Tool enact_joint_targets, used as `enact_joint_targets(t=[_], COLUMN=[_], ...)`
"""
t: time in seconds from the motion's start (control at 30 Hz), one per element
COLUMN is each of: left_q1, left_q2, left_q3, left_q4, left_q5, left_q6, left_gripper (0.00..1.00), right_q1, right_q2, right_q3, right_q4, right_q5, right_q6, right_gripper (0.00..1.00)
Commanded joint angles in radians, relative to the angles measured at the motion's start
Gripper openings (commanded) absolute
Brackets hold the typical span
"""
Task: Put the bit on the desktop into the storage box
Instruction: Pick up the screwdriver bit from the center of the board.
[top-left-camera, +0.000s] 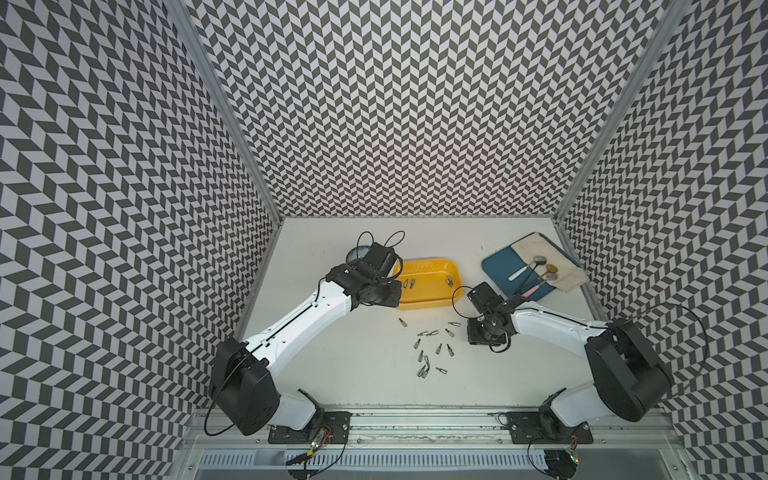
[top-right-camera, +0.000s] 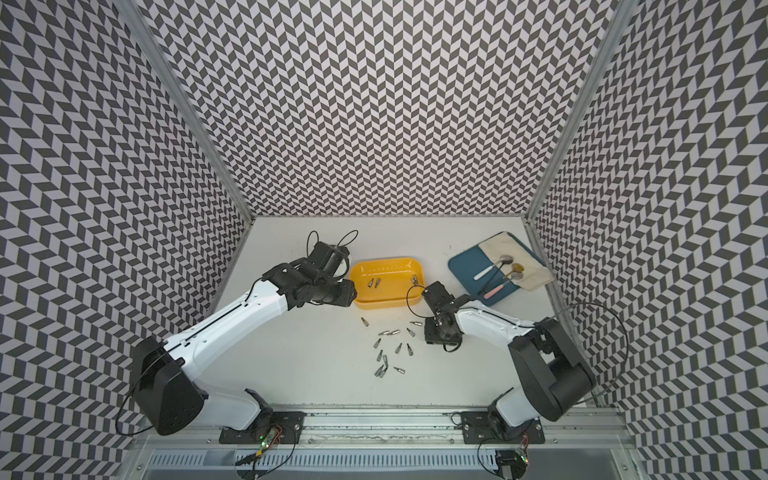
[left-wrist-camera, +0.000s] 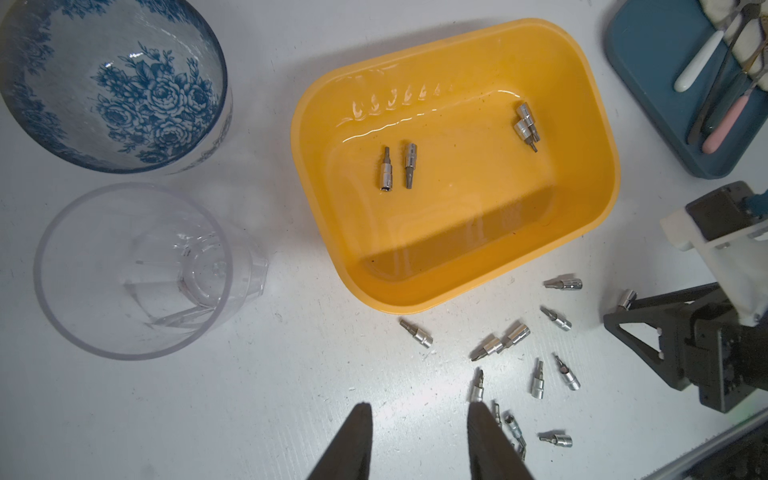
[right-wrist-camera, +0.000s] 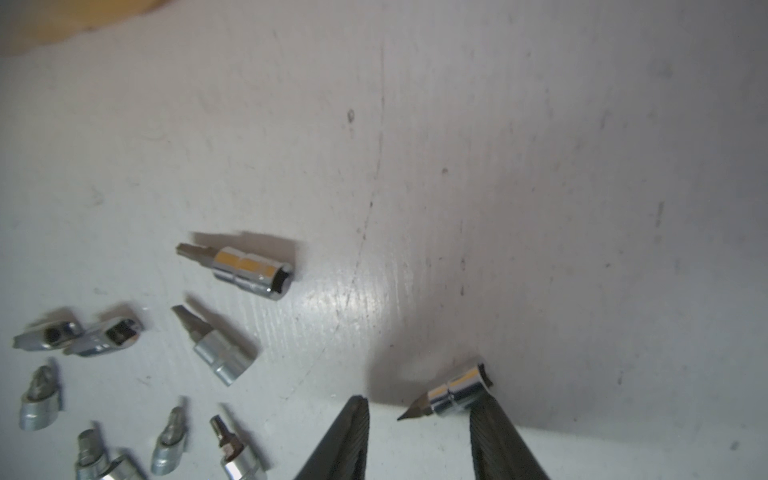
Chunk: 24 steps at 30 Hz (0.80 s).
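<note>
Left wrist: yellow plastic storage box (left-wrist-camera: 584, 104), rounded corners; chrome bits (left-wrist-camera: 386, 170) inside.

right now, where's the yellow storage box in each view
Top view: yellow storage box, mid-table, just behind the loose bits.
Top view: box in the same spot.
Left wrist: box fills mid-frame.
Right wrist: only a blurred yellow sliver at the frame's corner, probably its edge.
Shared landmark: the loose bits beside it.

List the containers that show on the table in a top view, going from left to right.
blue-patterned bowl → storage box → blue tray
</note>
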Motion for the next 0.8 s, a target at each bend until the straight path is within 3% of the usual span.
enact_joint_targets(t=[0.0, 0.77], left_q1=[-0.005, -0.075], left_q2=[-0.029, -0.102], left_q3=[-0.016, -0.112], left_q4=[0.008, 0.008], left_q5=[-0.001, 0.001], left_q6=[-0.004, -0.086], left_gripper=[0.42, 0.42], right_q1=[0.005, -0.020], right_q2=[0.027, 0.105], right_q3=[0.003, 0.062], right_q4=[0.035, 0.032], right_q5=[0.022, 0.072], right_q6=[-0.001, -0.043], right_gripper=[0.43, 0.33])
